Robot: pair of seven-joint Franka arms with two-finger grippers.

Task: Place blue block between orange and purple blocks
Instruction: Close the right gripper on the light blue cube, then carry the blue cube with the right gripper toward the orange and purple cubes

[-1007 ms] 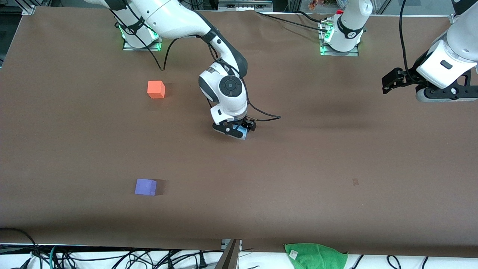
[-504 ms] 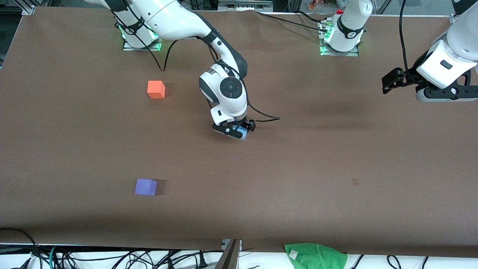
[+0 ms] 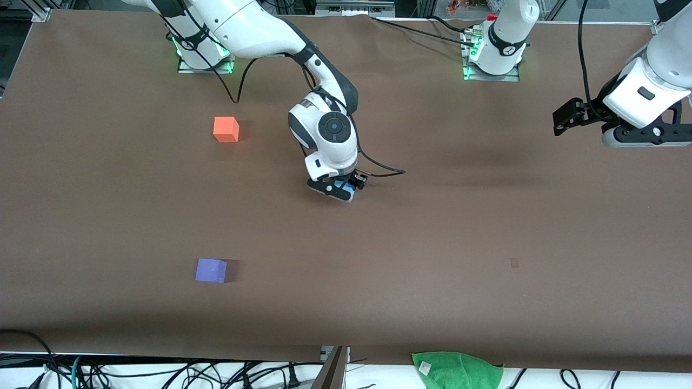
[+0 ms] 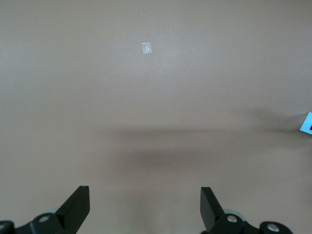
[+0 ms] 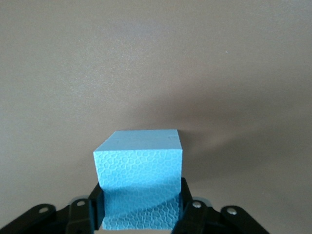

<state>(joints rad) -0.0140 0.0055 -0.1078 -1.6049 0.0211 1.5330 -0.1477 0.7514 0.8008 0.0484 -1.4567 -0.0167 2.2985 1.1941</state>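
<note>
My right gripper [image 3: 341, 190] is shut on the light blue block [image 3: 346, 188], low over the middle of the table. In the right wrist view the blue block [image 5: 139, 175] sits clamped between the two black fingers of the right gripper [image 5: 139, 210]. The orange block [image 3: 225, 129] lies toward the right arm's end, near the robots' bases. The purple block [image 3: 211, 270] lies nearer the front camera, roughly in line with the orange one. My left gripper [image 3: 565, 116] waits open and empty over its own end of the table; it also shows in the left wrist view [image 4: 144, 197].
A green cloth [image 3: 457, 369] hangs at the table's front edge. A small brown mark [image 3: 514, 263] is on the brown table cover [image 3: 432, 232]. Black cables [image 3: 378, 172] run from the right arm. A small pale mark [image 4: 146, 48] shows on the cover under the left gripper.
The right gripper at the blue block has come down very slightly. The left arm and the orange and purple blocks have not moved.
</note>
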